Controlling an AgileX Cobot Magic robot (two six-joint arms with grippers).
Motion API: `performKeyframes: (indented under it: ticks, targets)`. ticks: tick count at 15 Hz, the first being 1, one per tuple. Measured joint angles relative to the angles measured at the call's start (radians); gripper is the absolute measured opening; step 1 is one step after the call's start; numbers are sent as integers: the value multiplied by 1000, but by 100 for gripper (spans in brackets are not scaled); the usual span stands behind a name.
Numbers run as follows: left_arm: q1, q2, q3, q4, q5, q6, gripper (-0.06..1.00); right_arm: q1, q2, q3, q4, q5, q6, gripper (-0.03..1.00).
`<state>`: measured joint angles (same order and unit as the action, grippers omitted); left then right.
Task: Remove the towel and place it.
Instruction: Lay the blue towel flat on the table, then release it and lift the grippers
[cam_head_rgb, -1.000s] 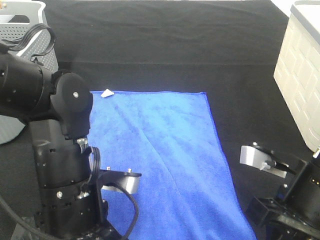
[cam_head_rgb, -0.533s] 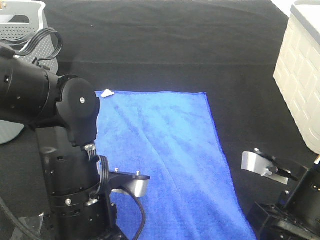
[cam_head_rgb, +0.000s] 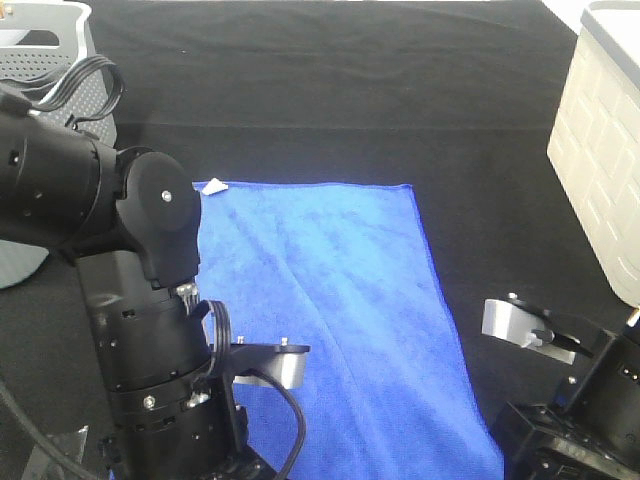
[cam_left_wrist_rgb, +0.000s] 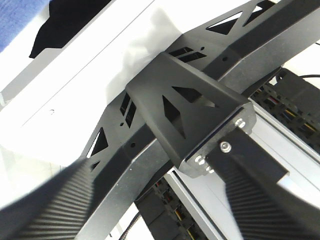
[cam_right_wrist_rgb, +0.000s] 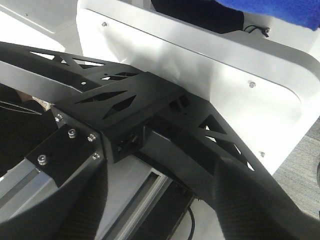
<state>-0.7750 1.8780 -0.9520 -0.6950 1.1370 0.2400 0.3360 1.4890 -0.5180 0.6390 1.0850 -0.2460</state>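
Note:
The towel (cam_head_rgb: 330, 310), a royal-blue plush cloth, lies spread flat on the black table, its white tag (cam_head_rgb: 213, 186) at the far left corner. My left arm (cam_head_rgb: 150, 330) stands over the towel's near left part. My right arm (cam_head_rgb: 570, 400) is beside its near right edge. Neither gripper shows in the high view. The left wrist view shows the left gripper (cam_left_wrist_rgb: 160, 210) with its dark fingers (cam_left_wrist_rgb: 45, 205) wide apart and nothing between them. My right gripper (cam_right_wrist_rgb: 155, 210) is open the same way, fingers (cam_right_wrist_rgb: 255, 205) apart, with a strip of the towel (cam_right_wrist_rgb: 270, 10) at that picture's edge.
A grey perforated basket (cam_head_rgb: 40, 60) stands at the far left. A cream bin (cam_head_rgb: 600, 150) stands at the right edge. Both wrist views look at the black struts (cam_left_wrist_rgb: 190, 115) and white panels (cam_right_wrist_rgb: 200, 65) of the robot's own stand.
My left arm has shifted to the right and nearer the front edge. My right arm has stayed in about the same place. The towel lies as before.

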Motion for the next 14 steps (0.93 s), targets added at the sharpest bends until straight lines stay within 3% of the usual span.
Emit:
performKeyframes:
  ticks: [3,7,9,11,14]
  targets:
    - [0,-2,-20,37,8,0,74,0,1,-72,-52,9,-1,63]
    - [23,-20,-180,249,56,-30,74,-8,3,-293,-185,31,14,63]
    - [118,-20,-292,336,59,-65,74,-89,3,-442,-233,29,35,63]
    - [295,-18,-425,345,22,-62,74,-232,35,-622,-241,8,-6,63]
    - [445,-1,-534,336,-55,-55,74,-282,106,-783,-271,19,-25,63]
